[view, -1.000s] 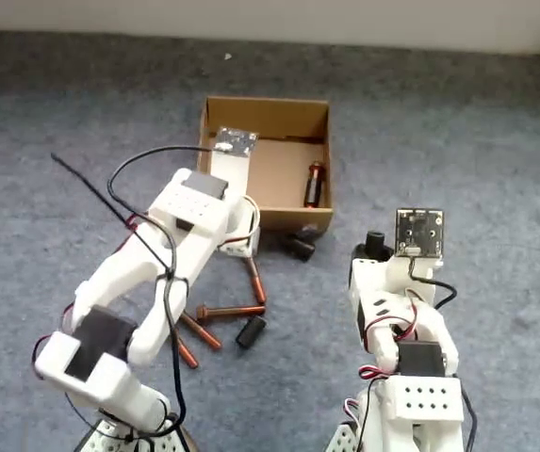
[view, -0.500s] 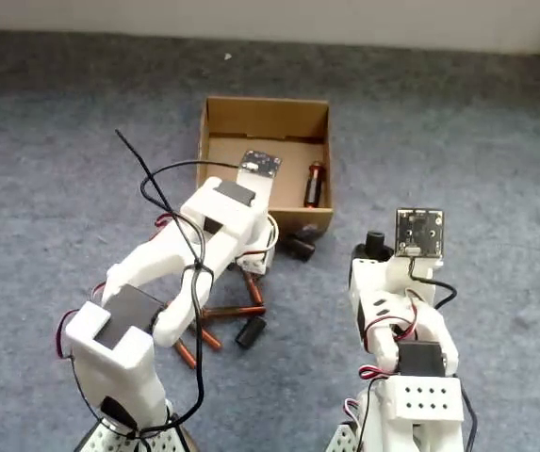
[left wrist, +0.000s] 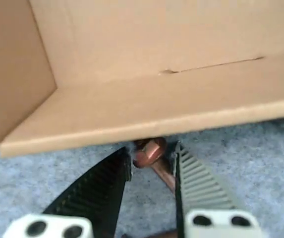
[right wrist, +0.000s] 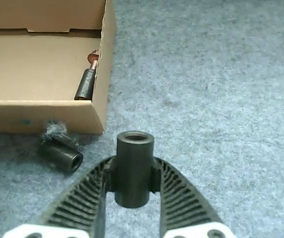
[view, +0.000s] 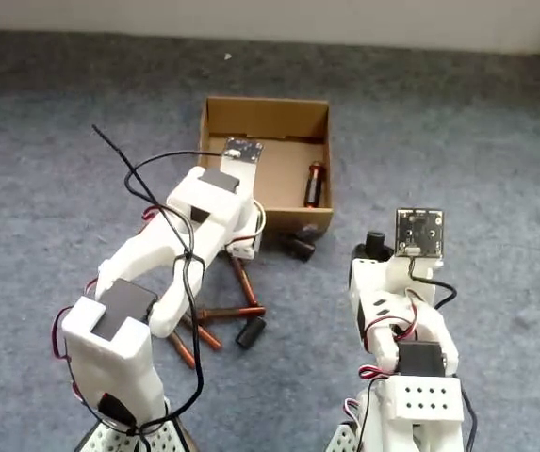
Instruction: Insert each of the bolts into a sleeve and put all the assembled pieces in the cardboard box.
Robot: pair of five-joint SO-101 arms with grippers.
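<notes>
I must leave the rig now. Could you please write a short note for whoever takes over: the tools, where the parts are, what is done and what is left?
Left tool: open around a copper-coloured metal bolt, at the front wall of the brown cardboard box.
Right tool: shut on an upright black cylindrical sleeve, beside the box.
Done: one assembled bolt-and-sleeve piece lies in the box.
On the grey carpet: two loose black sleeves and four loose copper bolts.
Left: grip a bolt and join it to the held sleeve, assemble the others, box them all.
</notes>
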